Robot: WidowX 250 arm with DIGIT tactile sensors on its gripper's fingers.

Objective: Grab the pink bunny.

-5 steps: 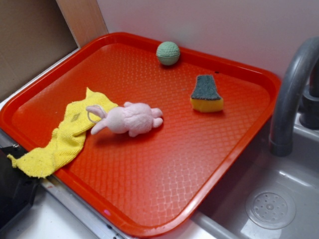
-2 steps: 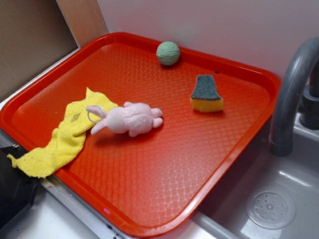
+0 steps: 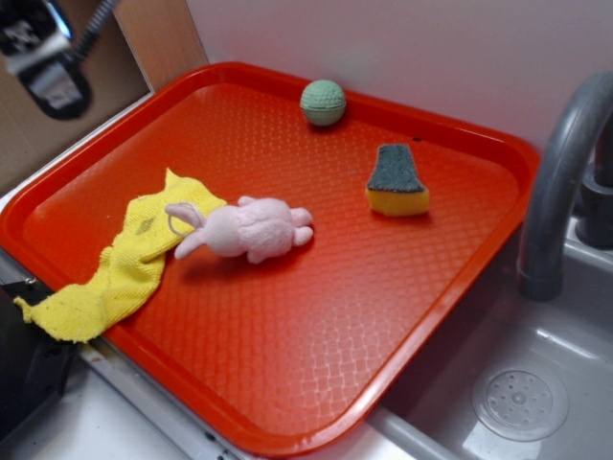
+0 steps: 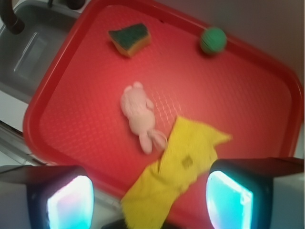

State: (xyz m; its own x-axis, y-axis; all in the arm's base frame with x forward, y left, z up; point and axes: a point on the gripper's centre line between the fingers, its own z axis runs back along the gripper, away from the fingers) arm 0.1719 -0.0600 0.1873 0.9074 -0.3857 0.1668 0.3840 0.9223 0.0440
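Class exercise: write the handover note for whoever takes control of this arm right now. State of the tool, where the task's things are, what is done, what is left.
Tool: open, empty, high above the near-left part of the red tray.
Pink bunny: lying on its side mid-tray, ears and loop resting on the edge of the yellow cloth, which hangs over the tray rim.
Green ball and sponge sit apart, toward the far side.
Done: nothing grasped yet.
Left: move over the bunny's body, descend, close on it without catching the cloth, lift.
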